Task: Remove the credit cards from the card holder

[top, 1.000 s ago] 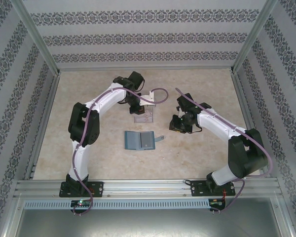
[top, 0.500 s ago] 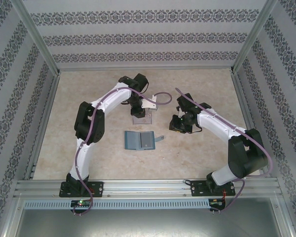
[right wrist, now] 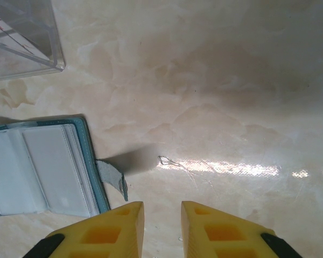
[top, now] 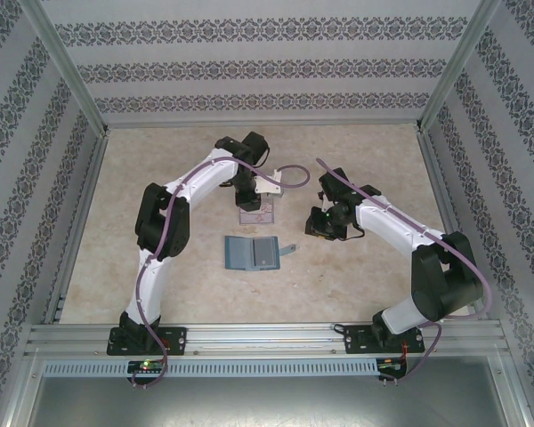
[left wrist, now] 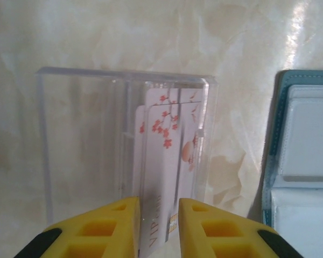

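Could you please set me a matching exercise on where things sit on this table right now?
Things:
1. pale rectangular card with red blossom print
2. teal-blue bifold card holder
3. clear plastic tray
4. right hand

Places and states:
A. lying open on the table
B. empty, fingers apart above bare tabletop
C. resting inside the tray
D. directly beneath the left hand

Pairs: 1-C, 2-A, 3-D, 4-B.
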